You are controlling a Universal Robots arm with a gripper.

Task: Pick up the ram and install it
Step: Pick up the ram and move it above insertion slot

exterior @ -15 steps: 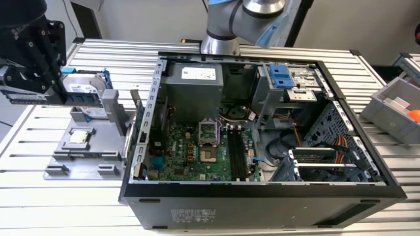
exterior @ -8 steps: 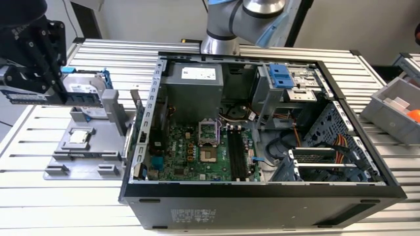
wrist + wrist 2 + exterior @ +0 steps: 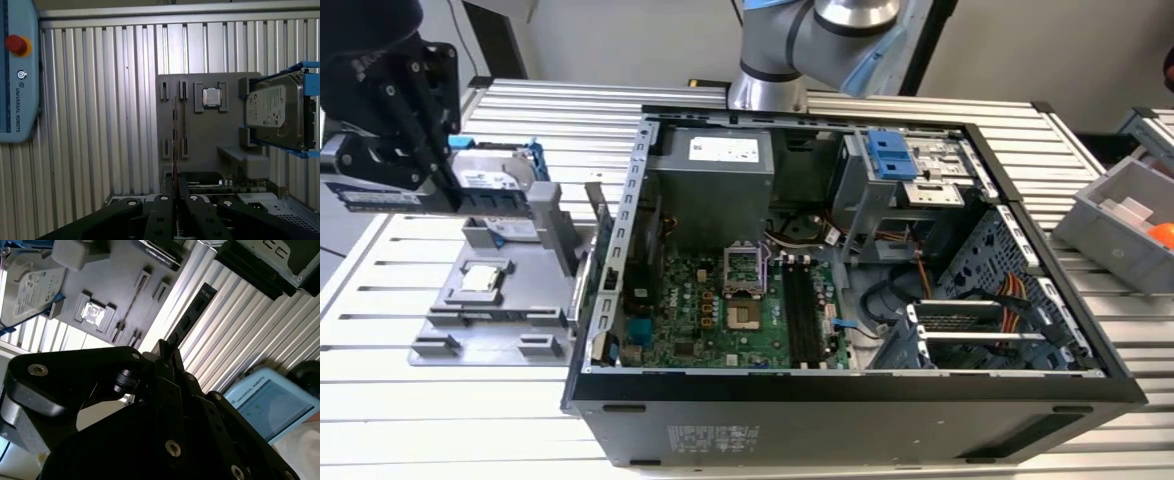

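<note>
My gripper (image 3: 394, 170) hangs at the exterior view's left, above the grey holder tray (image 3: 454, 320), shut on the ram (image 3: 387, 196), which shows as a bluish strip below the fingers. In both wrist views the ram (image 3: 192, 315) (image 3: 174, 140) appears edge-on as a thin dark stick reaching out from between the closed fingers (image 3: 161, 371) (image 3: 162, 200). It is lifted off the tray's narrow holder slots (image 3: 182, 120). The open computer case (image 3: 854, 395) lies to the exterior view's right, with long black motherboard slots (image 3: 803, 315) next to the processor socket (image 3: 743, 268).
On the holder tray sit a silver hard drive in a blue frame (image 3: 494, 180) (image 3: 277, 112) and a small square processor chip (image 3: 483, 277) (image 3: 211, 97). A teach pendant (image 3: 17, 75) (image 3: 270, 405) lies on the slatted table. A grey bin (image 3: 1121, 220) stands at the exterior view's right.
</note>
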